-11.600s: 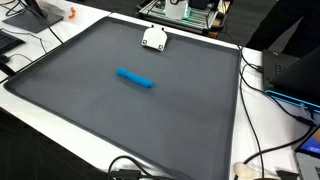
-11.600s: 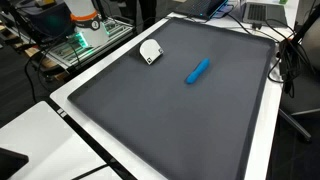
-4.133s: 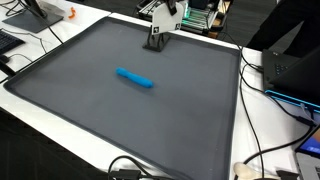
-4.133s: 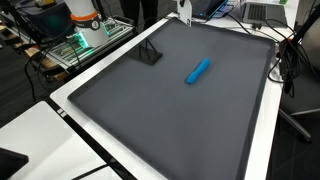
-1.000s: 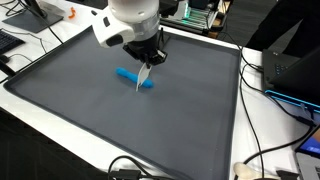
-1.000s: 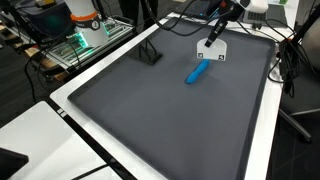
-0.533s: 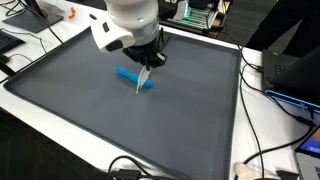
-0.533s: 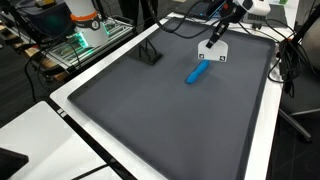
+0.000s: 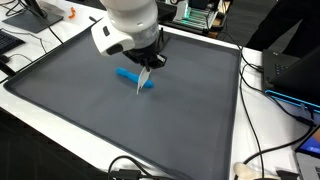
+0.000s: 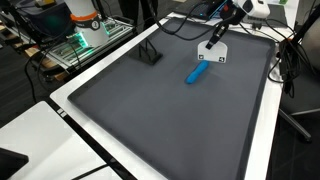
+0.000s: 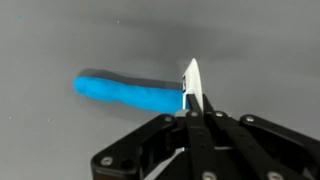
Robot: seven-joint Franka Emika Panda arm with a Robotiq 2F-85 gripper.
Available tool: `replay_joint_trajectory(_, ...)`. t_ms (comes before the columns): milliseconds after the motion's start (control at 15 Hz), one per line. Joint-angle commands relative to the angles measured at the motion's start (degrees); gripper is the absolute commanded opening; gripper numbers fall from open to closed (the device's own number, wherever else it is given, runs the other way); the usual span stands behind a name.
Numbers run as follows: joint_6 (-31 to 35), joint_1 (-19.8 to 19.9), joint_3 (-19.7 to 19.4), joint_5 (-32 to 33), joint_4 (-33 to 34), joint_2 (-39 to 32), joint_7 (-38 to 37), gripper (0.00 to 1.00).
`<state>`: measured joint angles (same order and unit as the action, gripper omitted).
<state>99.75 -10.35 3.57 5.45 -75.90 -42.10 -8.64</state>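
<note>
My gripper [image 9: 150, 63] [image 10: 217, 32] [image 11: 192, 112] is shut on a thin white flat piece [image 9: 143, 79] [image 10: 213, 48] that hangs below the fingers. In the wrist view the white piece [image 11: 191, 84] shows edge on. It hangs just over the right-hand end of a blue cylinder [image 11: 125, 93]. That blue cylinder [image 9: 131, 76] [image 10: 197, 72] lies on the dark grey mat [image 9: 90, 110] [image 10: 170, 120]. Whether the white piece touches the cylinder or the mat, I cannot tell. In an exterior view a small black stand [image 10: 150, 54] sits near the mat's far edge.
The mat lies on a white table [image 9: 60, 140]. Cables [image 9: 262, 110] and a dark laptop [image 9: 295, 70] lie along one side. A rack with a green board [image 10: 85, 35] stands past the table's edge. An orange item [image 9: 71, 14] sits at the back.
Over the last second the gripper has hardly moved. Earlier the white piece was lifted off the black stand at the mat's far edge and carried over to the blue cylinder.
</note>
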Motion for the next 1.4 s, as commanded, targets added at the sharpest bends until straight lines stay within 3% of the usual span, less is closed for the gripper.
replay_joint_trajectory(0,-1.6,-0.6,-0.7,0.7,2.0,-1.9,0.7,0.01)
replay_joint_trajectory(600,-8.2,-1.6,-0.9,1.6,8.6,-6.4,3.1,0.01)
replay_joint_trajectory(1333,-7.4,-1.6,-1.6,1.6,8.9,-7.9,3.0,0.01)
